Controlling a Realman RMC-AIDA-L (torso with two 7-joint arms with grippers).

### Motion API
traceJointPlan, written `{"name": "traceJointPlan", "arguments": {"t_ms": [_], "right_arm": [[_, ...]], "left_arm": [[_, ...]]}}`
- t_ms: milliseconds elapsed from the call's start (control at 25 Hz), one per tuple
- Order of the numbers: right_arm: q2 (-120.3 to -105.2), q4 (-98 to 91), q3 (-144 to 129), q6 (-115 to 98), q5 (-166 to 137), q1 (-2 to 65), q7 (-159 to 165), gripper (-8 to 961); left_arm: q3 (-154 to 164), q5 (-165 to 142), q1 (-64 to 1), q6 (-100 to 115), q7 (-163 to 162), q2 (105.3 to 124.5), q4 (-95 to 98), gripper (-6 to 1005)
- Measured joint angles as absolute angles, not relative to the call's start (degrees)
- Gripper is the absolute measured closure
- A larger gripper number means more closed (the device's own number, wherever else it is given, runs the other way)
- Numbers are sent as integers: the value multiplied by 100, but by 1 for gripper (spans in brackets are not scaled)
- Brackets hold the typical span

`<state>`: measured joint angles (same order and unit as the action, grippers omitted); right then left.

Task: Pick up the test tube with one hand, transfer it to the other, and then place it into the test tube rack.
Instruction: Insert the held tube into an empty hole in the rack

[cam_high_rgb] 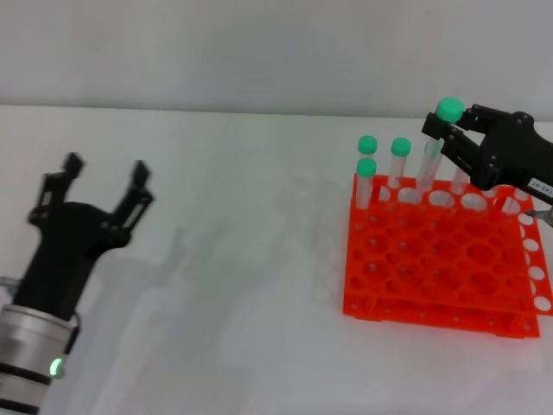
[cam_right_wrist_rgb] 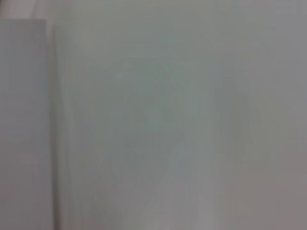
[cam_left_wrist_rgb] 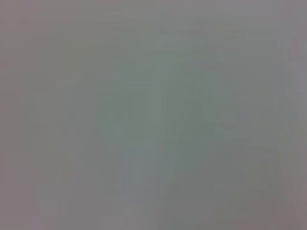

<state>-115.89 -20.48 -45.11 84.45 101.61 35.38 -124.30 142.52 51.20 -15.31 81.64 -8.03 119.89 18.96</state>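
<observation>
Carefully now: your right claw [cam_high_rgb: 454, 134] grips the test tube [cam_high_rgb: 432, 164] just under its green cap [cam_high_rgb: 449, 110], at the upper right of the head frame, with the tube's lower end down at the back row of the test tube rack [cam_high_rgb: 441, 259]. You cannot tell from this angle whether the tip is already inside a hole or only resting on the rim between two holes. If it sits on the rim and you let go, I judge the tube will tip over, likely against the three seated tubes [cam_high_rgb: 367, 177] just to its left, or fall behind the rack onto the counter [cam_high_rgb: 242, 259]. The tube also looks slightly tilted; pushing down at that lean could jam it against the hole's edge or nudge the light plastic rack.

Your right arm reaches in from the right edge of the frame, its claw lying roughly level and pointing toward frame left, fingers clenched around the tube's top. Your left claw [cam_high_rgb: 104, 186] is moving at the left of the frame, well apart from the rack, pointing up and away with fingers spread and nothing in them. Both wrist views show only a blank surface.
</observation>
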Motion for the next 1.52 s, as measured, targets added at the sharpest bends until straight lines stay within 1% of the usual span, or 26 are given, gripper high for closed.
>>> {"name": "traceJointPlan", "arguments": {"t_ms": [320,640,1080,1520], "right_arm": [[-11618,-1455,-4524,7890,10501,3705,-13130,736],[-11619,-678,-4498,7615,10805,4067,-13754,736],[-11619,-319,-4478,7286,10827,4363,-13973,737],[-11619,-84,-4465,6999,10856,4498,-14165,737]], "left_arm": [[14247,5652,-1475,8188,-804,11980,1757,106],[14272,5673,-1512,8148,-813,11984,1749,106],[14268,5679,-1499,8139,-845,11988,1749,106],[14254,5678,-1515,8091,-852,11984,1749,106]]}}
